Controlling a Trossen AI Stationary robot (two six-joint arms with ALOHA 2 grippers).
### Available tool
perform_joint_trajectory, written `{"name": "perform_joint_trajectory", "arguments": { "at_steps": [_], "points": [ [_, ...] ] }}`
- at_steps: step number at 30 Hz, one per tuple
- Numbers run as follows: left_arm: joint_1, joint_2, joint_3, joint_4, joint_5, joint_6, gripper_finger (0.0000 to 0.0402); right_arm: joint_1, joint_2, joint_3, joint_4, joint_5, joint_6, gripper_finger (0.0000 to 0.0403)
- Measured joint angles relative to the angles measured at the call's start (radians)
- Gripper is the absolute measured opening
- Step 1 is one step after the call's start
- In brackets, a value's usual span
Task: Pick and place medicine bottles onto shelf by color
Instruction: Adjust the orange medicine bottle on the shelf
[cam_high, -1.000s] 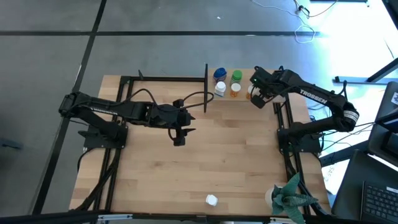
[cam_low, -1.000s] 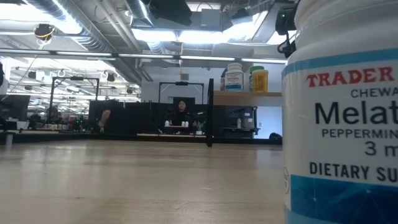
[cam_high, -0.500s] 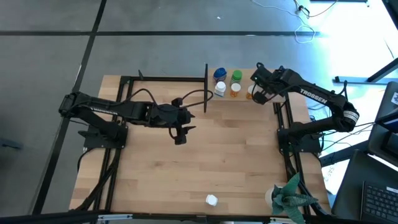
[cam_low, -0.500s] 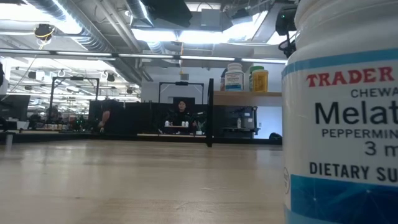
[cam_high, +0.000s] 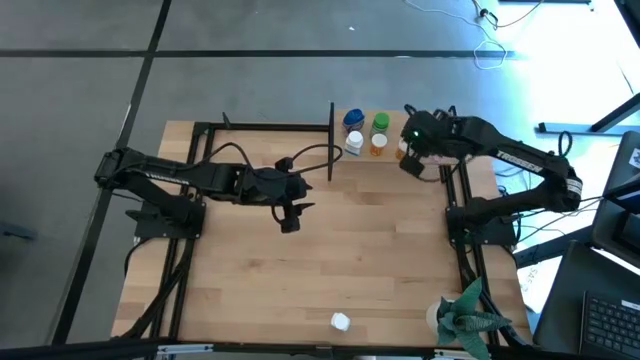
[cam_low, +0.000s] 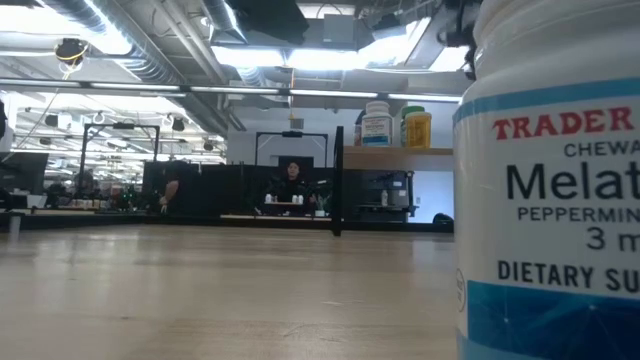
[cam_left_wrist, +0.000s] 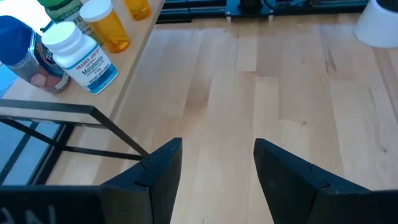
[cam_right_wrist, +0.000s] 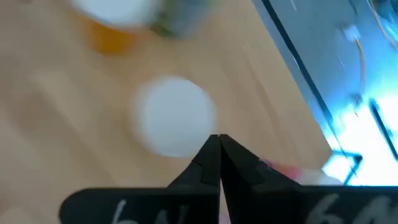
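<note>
The shelf (cam_high: 392, 158) is a light wood board at the table's far right, with a black upright (cam_high: 331, 140) at its left end. Standing on it are a blue bottle (cam_high: 353, 120), a green one (cam_high: 380, 122), a white one (cam_high: 354, 144) and an orange one (cam_high: 378, 146). Another white-capped orange bottle (cam_right_wrist: 174, 123) stands just below my right gripper (cam_right_wrist: 218, 148), which is shut and hangs over the shelf's right part, holding nothing. My left gripper (cam_left_wrist: 217, 163) is open above the bare table middle. A white bottle (cam_high: 341, 321) stands by the near edge.
The low view is filled at its right side by the white Melatonin bottle (cam_low: 550, 200) close to the camera. A green paper-like plant (cam_high: 470, 315) sits at the near right corner. Black frame rails (cam_high: 455, 200) run along the table's sides. People show in the room beyond.
My right gripper has risen above the shelf and swung a little toward the table's left, staying shut. The bottles have kept their places.
</note>
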Motion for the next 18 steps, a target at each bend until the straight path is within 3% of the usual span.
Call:
{"name": "perform_joint_trajectory", "arguments": {
  "at_steps": [12, 18],
  "points": [
    [-0.035, 0.000, 0.000, -0.055, 0.040, -0.024, 0.0193, 0.470, -0.024, 0.039, -0.003, -0.100, -0.002, 0.0005],
    [-0.078, 0.000, 0.000, -0.056, 0.042, -0.024, 0.0193, 0.581, -0.024, 0.039, -0.037, -0.095, 0.110, 0.0005]
  ]
}}
